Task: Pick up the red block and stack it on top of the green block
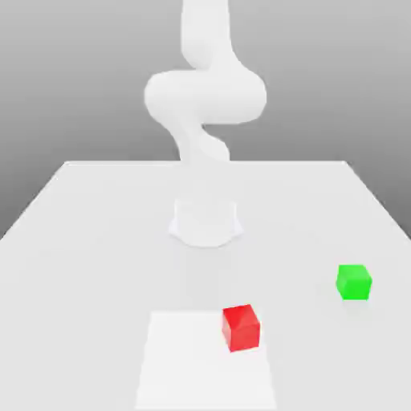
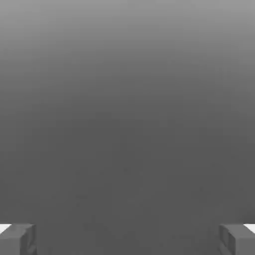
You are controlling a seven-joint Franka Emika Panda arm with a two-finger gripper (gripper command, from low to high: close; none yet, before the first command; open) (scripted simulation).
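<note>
Red block (image 1: pixel 241 327) resting on the white table (image 1: pixel 80 241), near the front edge, on a paler square patch (image 1: pixel 185 361); green block (image 1: pixel 353 282) well apart from it, toward the exterior view's right and a little farther back. Gripper (image 2: pixel 127 239) spread wide, fingertips (image 2: pixel 17 239) at opposite edges of the hand view, nothing between them, neither block near. White arm (image 1: pixel 205 96) upright behind both blocks

No text, label, brand, nr. or sign readable anywhere. Small matte bright red cube (image 1: pixel 241 327), small matte bright green cube (image 1: pixel 353 282) and plain white table (image 1: pixel 96 241): all unmarked.
</note>
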